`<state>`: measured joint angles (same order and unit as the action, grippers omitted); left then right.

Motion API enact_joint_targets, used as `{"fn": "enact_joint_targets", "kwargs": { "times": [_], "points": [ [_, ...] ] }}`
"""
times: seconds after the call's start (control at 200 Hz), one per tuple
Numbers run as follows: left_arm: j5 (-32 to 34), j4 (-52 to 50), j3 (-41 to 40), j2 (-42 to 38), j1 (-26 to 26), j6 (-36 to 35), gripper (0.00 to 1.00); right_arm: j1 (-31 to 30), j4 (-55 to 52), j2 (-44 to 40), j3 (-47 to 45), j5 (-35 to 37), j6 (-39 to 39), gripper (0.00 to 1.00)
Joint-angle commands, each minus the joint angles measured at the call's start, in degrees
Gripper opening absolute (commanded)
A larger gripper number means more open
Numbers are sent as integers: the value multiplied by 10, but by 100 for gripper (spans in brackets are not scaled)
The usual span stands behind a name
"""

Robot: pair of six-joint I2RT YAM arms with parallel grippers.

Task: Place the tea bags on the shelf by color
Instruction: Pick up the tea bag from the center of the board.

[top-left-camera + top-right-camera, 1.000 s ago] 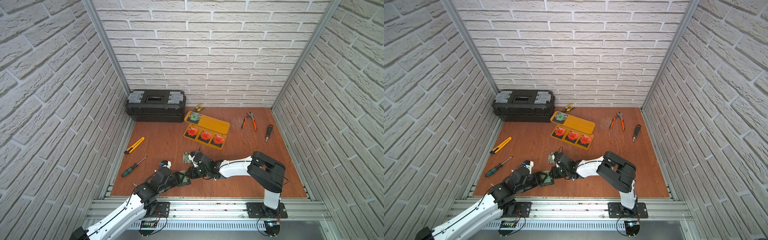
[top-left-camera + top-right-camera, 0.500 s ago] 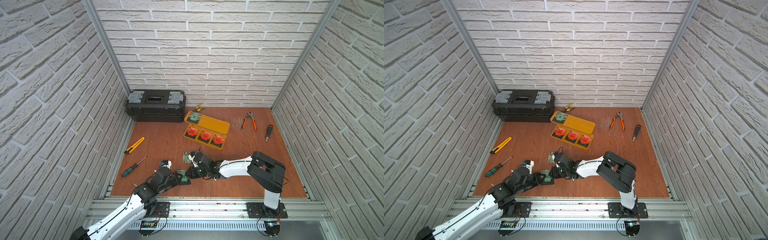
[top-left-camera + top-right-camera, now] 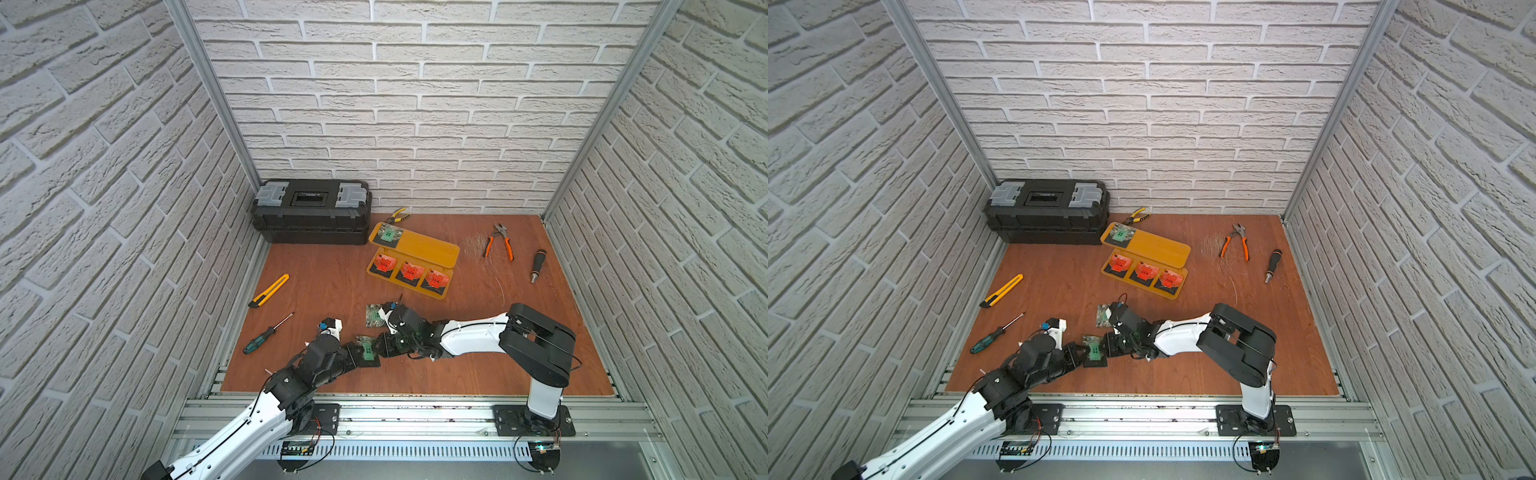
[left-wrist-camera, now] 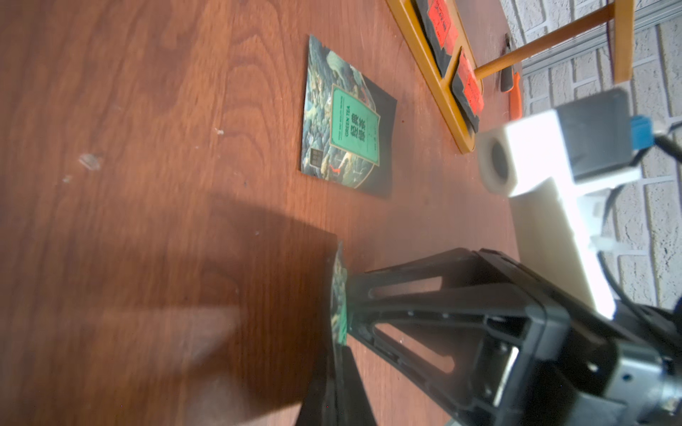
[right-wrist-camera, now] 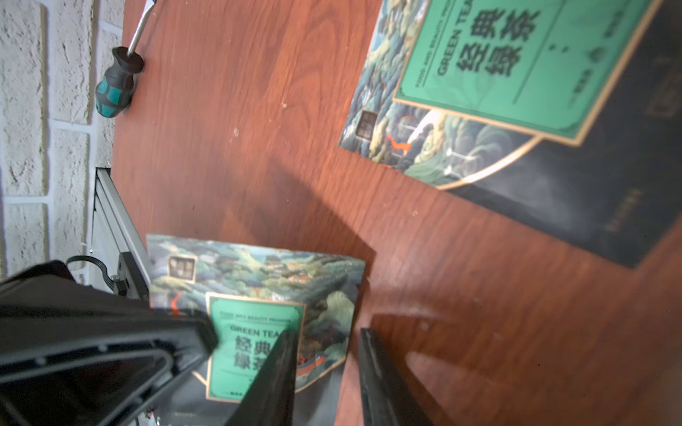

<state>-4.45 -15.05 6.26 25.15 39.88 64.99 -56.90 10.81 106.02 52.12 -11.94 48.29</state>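
Top views: left gripper (image 3: 360, 354) clamped on green tea bag (image 3: 367, 347), right gripper (image 3: 385, 345) at bag's other side
Left wrist: bag (image 4: 338, 291) edge-on at fingertips
Right wrist: right jaws parted, bag just ahead; second green bag (image 5: 516, 110) beyond, flat on floor

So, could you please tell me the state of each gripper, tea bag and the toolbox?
left gripper: shut on the first green tea bag
right gripper: open, beside that bag
second green tea bag: flat on the table, face up
third green tea bag: on the shelf, upper tier
red tea bags: three in a row, lower tier
toolbox: closed
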Motion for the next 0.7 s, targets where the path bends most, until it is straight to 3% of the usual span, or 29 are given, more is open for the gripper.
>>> {"fn": "enact_joint_targets", "kwargs": {
  "times": [0.0,0.345,0.695],
  "points": [
    [17,-56,-2,-9,1,-24,0,-4,-17,-47,-16,29,-30,38],
    [16,-58,68,9,-1,-98,0,-5,-79,-168,-59,115,-110,44],
    [-51,-38,192,129,-44,-195,0,-5,-164,-299,-103,220,-177,46]
  ]
}}
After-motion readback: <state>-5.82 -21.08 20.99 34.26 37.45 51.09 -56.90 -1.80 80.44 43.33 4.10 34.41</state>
